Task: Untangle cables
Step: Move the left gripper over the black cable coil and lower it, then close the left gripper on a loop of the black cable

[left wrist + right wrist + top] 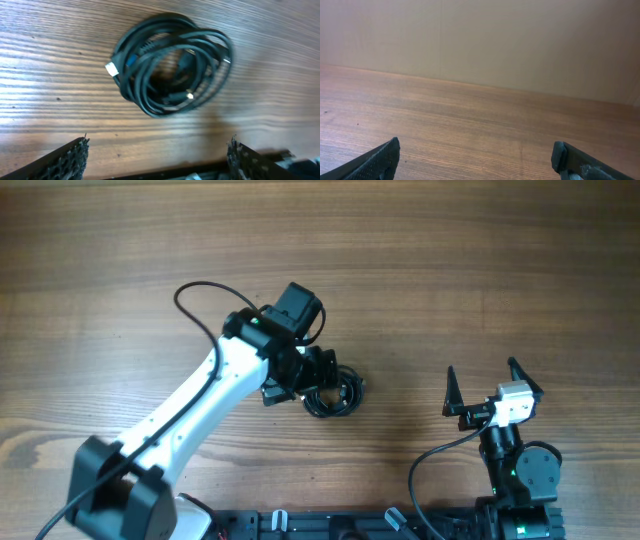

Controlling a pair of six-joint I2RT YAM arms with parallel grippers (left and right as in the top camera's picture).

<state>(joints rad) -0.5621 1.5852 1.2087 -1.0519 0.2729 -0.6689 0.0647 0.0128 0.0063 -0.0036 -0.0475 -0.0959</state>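
The left gripper [159, 142] hangs over the table [45, 100] with its fingers spread wide and nothing between them. Their ribbed black pads [67, 159] frame the bottom of the left wrist view. Just beyond them lie the cables [170, 65], wound into one small round coil that rests flat on the wood, clear of both pads.

The step in hand looks like a first grasp on that coil. To do it well, the gripper should not close on the thick rim, where several strands run together and would only lift as a lump. A better target is a single free end. The white plug [111, 68] sticks out at the coil's left edge and offers one strand to pinch and draw outward. A low approach with the pads either side of that plug should keep the neighbouring loops out of the bite.

The right gripper [475, 150] waits well apart from the coil, near the robot's base, its fingers also wide apart and empty. It could pin the rest of the coil while the other arm pulls.

The cords are thin, smooth and slightly glossy black, limp enough to hold loose loops. Small bright metal tips show inside the ring. The table is matt brown wood grain, and a plain beige wall [520, 45] stands behind it.
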